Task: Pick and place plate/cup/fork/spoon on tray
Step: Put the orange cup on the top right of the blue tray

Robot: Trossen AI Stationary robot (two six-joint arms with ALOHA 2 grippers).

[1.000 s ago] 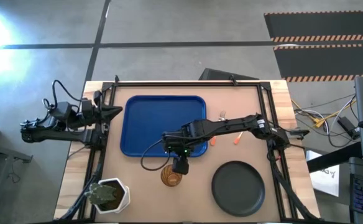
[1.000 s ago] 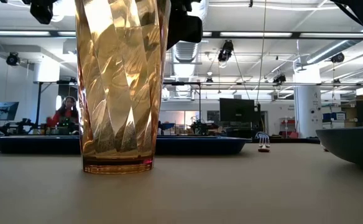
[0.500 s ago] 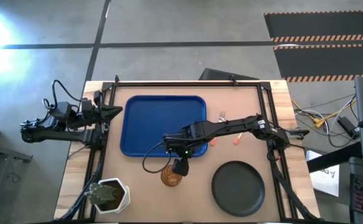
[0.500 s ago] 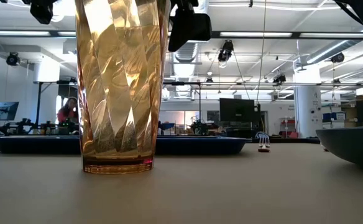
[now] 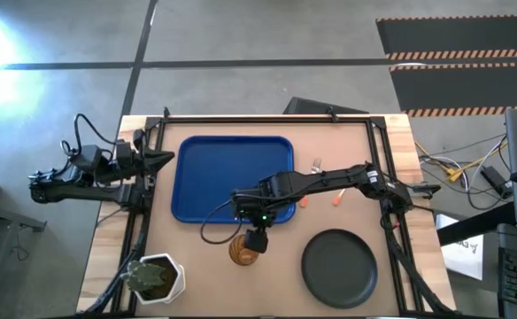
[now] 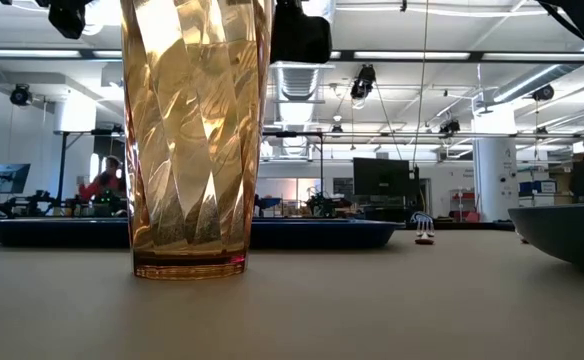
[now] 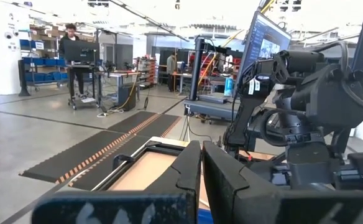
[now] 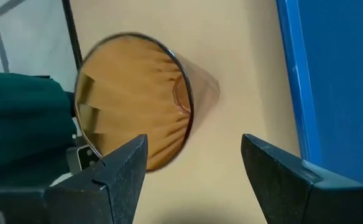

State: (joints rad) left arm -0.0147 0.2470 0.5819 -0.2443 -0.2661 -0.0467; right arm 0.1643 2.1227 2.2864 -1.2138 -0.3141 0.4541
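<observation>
My right gripper [image 5: 252, 239] hangs above the cup [image 5: 243, 251], just off its rim on the tray side, with the arm reaching across the table from the right. In the right wrist view my two fingers [image 8: 116, 174] stand wide apart with nothing between them; the cup [image 8: 135, 102] sits upright on the bare table ahead of them, untouched. The blue tray [image 5: 232, 177] lies beside the cup, its near edge [image 8: 296, 87] close to the tumbler but not touching it. In the low view the cup [image 6: 194, 140] stands on the tabletop in front of the tray [image 6: 322, 233].

The plate [image 5: 339, 267] rests on the table toward the right front corner, well apart from the tray. The fork [image 5: 316, 165] lies near the tray's right edge; an orange-handled piece [image 5: 338, 199], likely the spoon, lies between tray and plate; I cannot confirm its bowl.

My left gripper [image 5: 161, 159] waits at the table's left edge beside the tray, its fingers [image 7: 188, 171] pressed together, holding nothing
</observation>
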